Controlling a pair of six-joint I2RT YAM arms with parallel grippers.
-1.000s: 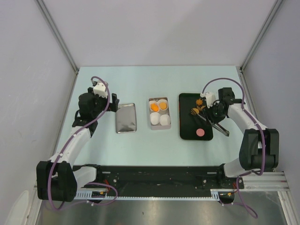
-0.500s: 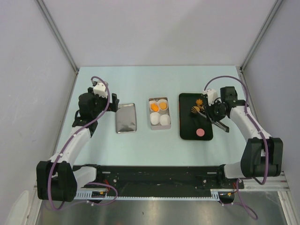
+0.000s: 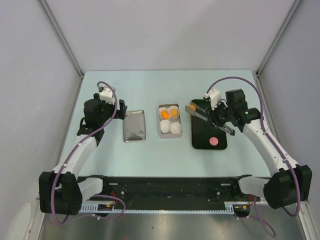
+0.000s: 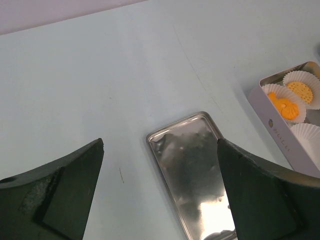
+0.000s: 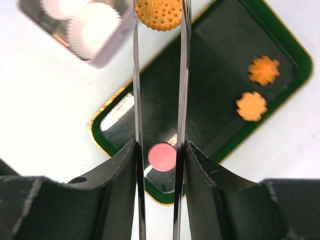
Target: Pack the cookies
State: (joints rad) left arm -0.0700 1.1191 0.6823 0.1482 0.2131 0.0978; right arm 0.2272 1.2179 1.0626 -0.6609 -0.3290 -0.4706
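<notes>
My right gripper (image 3: 218,115) (image 5: 159,146) is shut on metal tongs (image 5: 135,85). The tong tips pinch a round orange cookie (image 5: 159,12) (image 3: 190,107) in the air, over the gap between the dark green tray (image 3: 200,137) and the box (image 3: 161,134). A pink round cookie (image 5: 162,156) (image 3: 213,141) and two star-shaped orange cookies (image 5: 263,70) (image 5: 251,106) lie on the tray (image 5: 215,45). The box holds two orange cookies (image 3: 164,114) (image 3: 173,111) in white paper cups, also seen from the left wrist (image 4: 284,106) (image 4: 300,92). My left gripper (image 3: 117,111) (image 4: 160,145) is open and empty.
A shiny metal lid (image 3: 134,125) (image 4: 197,165) lies flat left of the box, below my left gripper. Two empty white paper cups (image 3: 165,126) (image 3: 175,127) fill the box's near half. Side walls stand left and right of the pale table.
My right gripper has lifted the round orange cookie off the tray with the tongs and swung left toward the box. The left arm has not moved.
</notes>
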